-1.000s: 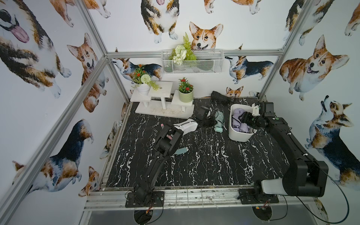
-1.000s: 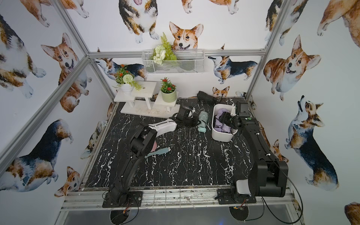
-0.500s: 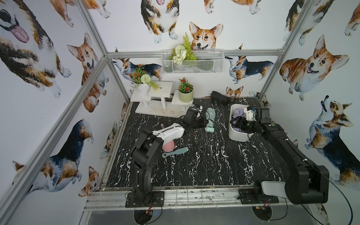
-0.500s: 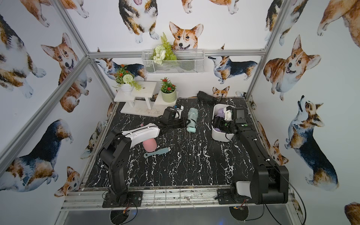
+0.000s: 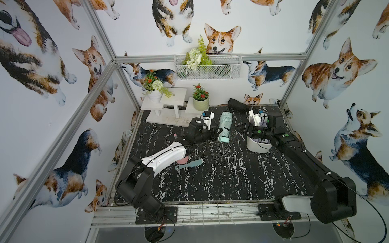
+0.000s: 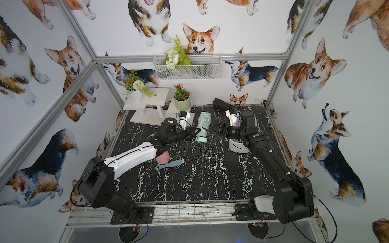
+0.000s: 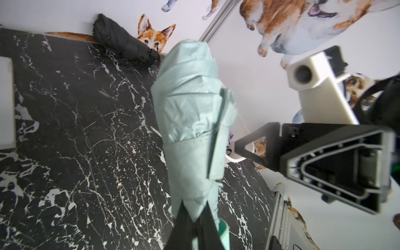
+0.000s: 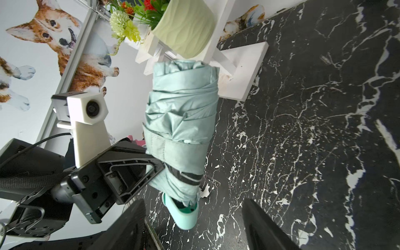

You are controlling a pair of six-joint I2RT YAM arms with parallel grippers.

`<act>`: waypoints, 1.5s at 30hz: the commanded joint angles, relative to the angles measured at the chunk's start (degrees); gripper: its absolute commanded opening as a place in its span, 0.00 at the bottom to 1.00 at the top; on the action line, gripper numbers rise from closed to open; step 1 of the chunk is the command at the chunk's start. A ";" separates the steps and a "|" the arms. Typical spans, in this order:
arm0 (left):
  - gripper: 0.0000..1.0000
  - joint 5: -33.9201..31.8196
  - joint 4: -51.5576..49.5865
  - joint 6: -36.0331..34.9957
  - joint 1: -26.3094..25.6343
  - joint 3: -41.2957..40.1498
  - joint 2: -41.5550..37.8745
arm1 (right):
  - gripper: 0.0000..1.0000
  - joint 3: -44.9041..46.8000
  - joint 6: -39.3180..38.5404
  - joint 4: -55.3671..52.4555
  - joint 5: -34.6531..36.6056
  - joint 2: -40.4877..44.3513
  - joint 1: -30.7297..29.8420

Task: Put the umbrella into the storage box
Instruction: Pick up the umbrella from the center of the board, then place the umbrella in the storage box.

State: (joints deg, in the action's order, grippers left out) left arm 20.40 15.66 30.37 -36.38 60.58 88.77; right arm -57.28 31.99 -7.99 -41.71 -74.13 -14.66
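Left tool [image 7: 195, 218]: your jaws were clamped on the mint umbrella [image 5: 224, 122] near its handle.
Right tool [image 5: 242, 129]: yours stood open, empty, beside the mint umbrella.

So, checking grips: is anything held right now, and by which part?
The left gripper is shut on the mint umbrella, on the folded canopy just above the handle. The right gripper is open nearby, holding nothing.

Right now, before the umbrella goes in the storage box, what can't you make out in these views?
Storage box interior: both top views, right arm covers most of it.
Pink object: both top views, left arm overlaps it; identity unclear.
Umbrella handle: left wrist view, bottom edge cuts it off.
Right gripper fingers: right wrist view, bottom edge cuts them off.
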 commanded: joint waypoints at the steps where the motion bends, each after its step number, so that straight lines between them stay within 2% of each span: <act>1: 0.00 3.09 7.38 -0.16 0.07 -0.91 -2.03 | 0.76 -0.38 2.89 5.57 -1.86 -0.37 -0.99; 8: 0.00 7.26 10.66 2.06 -0.07 -1.94 -2.99 | 0.76 0.01 4.44 11.09 -4.85 -1.10 -3.25; 12: 0.00 10.22 12.52 3.19 -0.33 -1.78 -2.21 | 0.72 0.84 7.01 15.63 -7.03 -1.99 -3.70; 15: 0.00 11.21 13.80 3.68 -0.71 -1.81 -1.63 | 0.64 1.08 7.57 17.12 -7.22 -1.89 -3.80; 18: 0.00 12.17 14.93 4.25 -0.97 -1.69 -1.16 | 0.47 1.10 7.61 17.27 -6.37 -1.42 -3.80; 23: 0.00 12.47 15.55 4.62 -1.32 -1.51 -0.66 | 0.29 1.43 6.87 16.96 -4.52 -0.72 -3.85; 24: 0.02 12.47 15.47 4.61 -1.33 -1.51 -0.64 | 0.26 1.50 6.54 16.57 -3.94 -0.47 -3.83; 25: 0.12 12.39 15.25 4.62 -1.37 -1.49 -0.68 | 0.24 1.43 6.12 16.03 -3.47 -0.30 -3.80; 28: 0.50 10.91 13.36 3.85 -1.41 -1.77 -1.25 | 0.17 0.99 3.94 12.73 -0.94 0.59 -3.85; 29: 0.59 9.37 11.56 3.16 -1.41 -1.78 -1.75 | 0.17 0.58 2.69 10.46 0.54 0.89 -3.80; 31: 0.68 6.38 6.66 0.80 -1.42 -1.54 -3.15 | 0.16 -0.86 -0.16 4.53 4.35 1.55 -3.38; 33: 0.73 3.06 1.33 -2.57 -1.41 -1.34 -4.97 | 0.16 -2.31 -1.81 -1.08 6.93 1.75 -1.73; 36: 0.79 -1.57 -5.27 -7.13 -1.32 -1.57 -7.58 | 0.16 -2.43 -1.69 -5.26 7.77 2.56 4.34; 40: 0.81 -5.29 -11.35 -10.63 -1.32 -1.57 -9.45 | 0.16 -4.49 -5.56 -12.78 13.10 2.97 11.13; 45: 0.81 -6.08 -14.17 -10.80 -0.81 -1.16 -8.45 | 0.16 -8.55 -8.72 -18.35 19.84 -0.83 16.41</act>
State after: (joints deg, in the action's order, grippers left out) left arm 16.43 4.82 21.39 -37.52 58.81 79.81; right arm -64.14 26.81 -22.44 -26.92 -73.54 0.30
